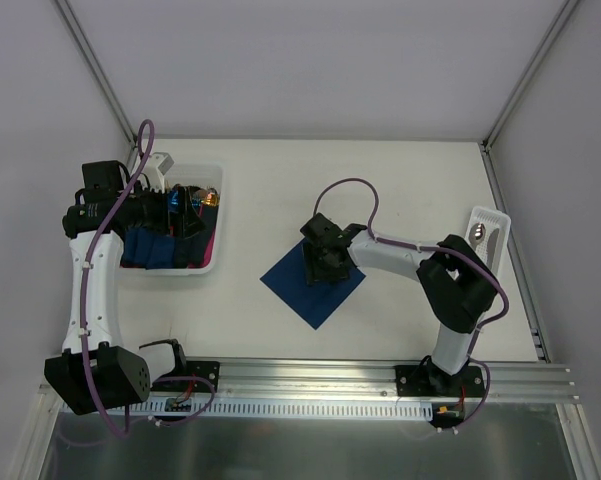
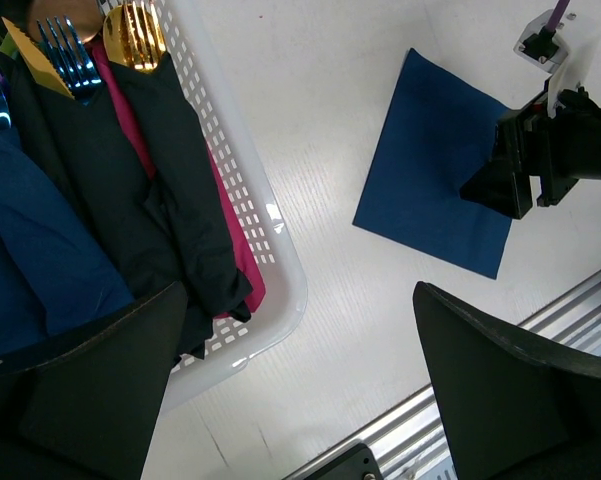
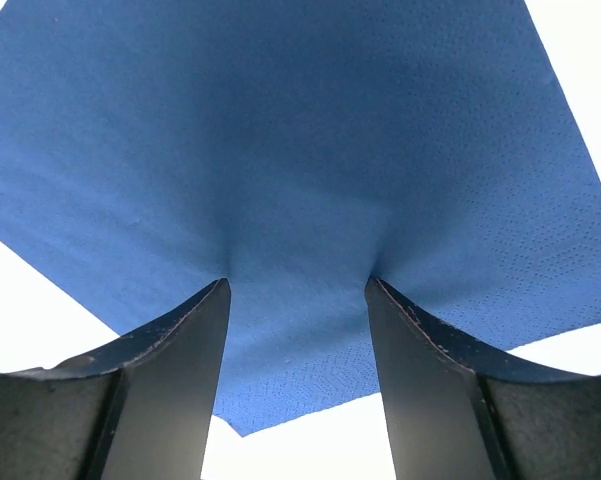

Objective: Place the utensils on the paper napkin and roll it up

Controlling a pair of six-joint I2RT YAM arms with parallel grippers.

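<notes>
The thin navy blue square paper napkin (image 1: 315, 297) lies flat near the middle. The right gripper (image 3: 298, 282) stands on it, its 2 black fingers (image 3: 180, 340) apart, tips pressing the paper into faint creases. The left gripper (image 2: 300, 295) hangs spread wide, holding nothing, above a white perforated plastic basket (image 2: 280, 262) of wrapped bundles (image 2: 130, 180). The slender silver-grey metal utensils (image 1: 483, 236) lie in a white slotted tray (image 1: 498, 216) at far right, well apart from the napkin.
</notes>
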